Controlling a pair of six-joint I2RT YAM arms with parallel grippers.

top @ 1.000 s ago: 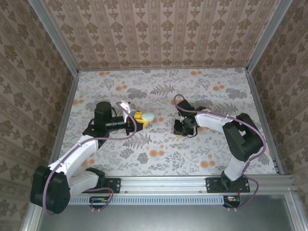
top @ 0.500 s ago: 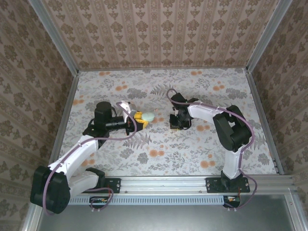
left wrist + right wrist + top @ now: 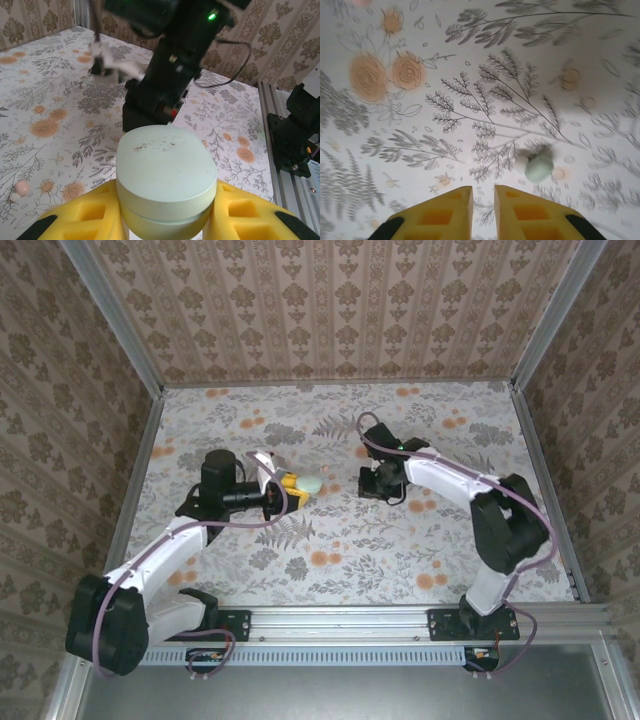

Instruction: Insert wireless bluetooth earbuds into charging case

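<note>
The left gripper is clamped on a pale mint-green oval plastic charging case. Its yellow fingers press the case from both sides. In the left wrist view the case's lid is shut, with faint dark scuffs on its flat top. Seen from above, the case is held over the middle of the white table covering printed with grey ferns and orange flowers, left of centre.

The right gripper points down at that covering, its yellow fingers drawn together to a thin slit and grasping nothing. Just beyond and to the right of its tips in the right wrist view lies a tiny greenish-white earbud on the printed surface, apart from the fingers. Its image is blurred, so its exact shape cannot be made out.

A tiny pinkish earbud lies on the covering at the lower left of the left wrist view, off to the side of the held case and not touching it. The black body of the right arm stands just behind the case in that view, a green light glowing on it. From above the two grippers are near each other but apart.
</note>
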